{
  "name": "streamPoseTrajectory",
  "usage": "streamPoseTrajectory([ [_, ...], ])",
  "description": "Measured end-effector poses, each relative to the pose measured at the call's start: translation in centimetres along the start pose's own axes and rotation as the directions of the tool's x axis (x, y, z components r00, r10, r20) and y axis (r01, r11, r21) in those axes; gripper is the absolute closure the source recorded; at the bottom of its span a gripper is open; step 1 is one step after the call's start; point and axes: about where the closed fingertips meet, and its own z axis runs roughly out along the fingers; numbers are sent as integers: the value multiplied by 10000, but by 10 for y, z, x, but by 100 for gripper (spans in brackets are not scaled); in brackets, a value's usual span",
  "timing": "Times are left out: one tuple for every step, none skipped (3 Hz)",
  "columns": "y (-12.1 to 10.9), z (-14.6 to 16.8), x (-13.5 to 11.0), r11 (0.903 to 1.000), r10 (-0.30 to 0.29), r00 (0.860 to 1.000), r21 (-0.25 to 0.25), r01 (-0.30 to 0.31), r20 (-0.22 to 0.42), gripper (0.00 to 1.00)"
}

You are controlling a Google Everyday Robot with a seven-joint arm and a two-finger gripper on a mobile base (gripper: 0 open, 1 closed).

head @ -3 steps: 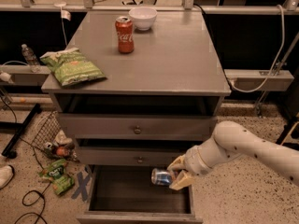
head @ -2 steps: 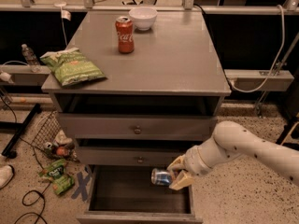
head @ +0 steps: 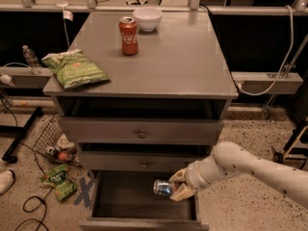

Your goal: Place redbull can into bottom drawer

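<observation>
Sideways, redbull can point(head: 162, 187) clamped in gripper point(head: 177, 186) above bottom drawer point(head: 144, 203).

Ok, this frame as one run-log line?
tool: shut on slim blue-and-silver metal redbull can | can: sideways | position: over open deep grey bottom drawer | status: not released

Bottom drawer point(head: 139, 224) pulled out, top open: entry from above. Middle drawer front point(head: 120, 161) sits above rear. Gripper point(head: 177, 186) w/ redbull can point(head: 162, 187) pinched hangs over drawer's R side; L side of interior free.
</observation>
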Motion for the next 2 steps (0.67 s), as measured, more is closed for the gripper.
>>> streamPoseTrajectory([
  [-8,30,21,9996,-83,9996,267,75,277,100],
  [-13,63,40,9990,-215,9983,411,193,540,100],
])
